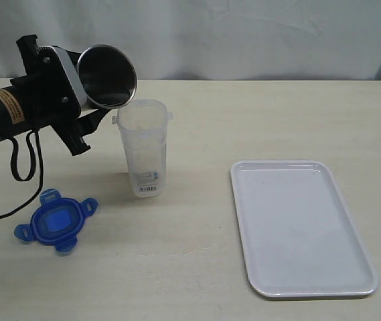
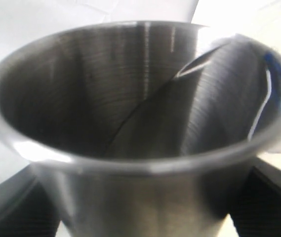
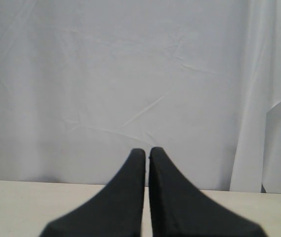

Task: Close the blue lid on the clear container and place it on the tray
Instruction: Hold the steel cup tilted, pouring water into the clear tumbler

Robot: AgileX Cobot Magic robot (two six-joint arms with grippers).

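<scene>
The clear container (image 1: 144, 148) stands upright and uncovered left of the table's middle, its barcode label near the base. On the table in front of it and to the left lies the blue lid (image 1: 56, 221), flaps spread. At the right is the white tray (image 1: 297, 225), with nothing on it. My left gripper (image 1: 83, 100) is shut on a steel cup (image 1: 108, 75), tipped on its side with its mouth just above the container's rim. The cup's inside (image 2: 130, 94) fills the left wrist view. My right gripper (image 3: 147, 154) is shut on nothing, facing the curtain, and is out of the exterior view.
A white curtain (image 1: 244, 33) hangs behind the table's far edge. The left arm's black cable (image 1: 23, 167) loops down to the table beside the lid.
</scene>
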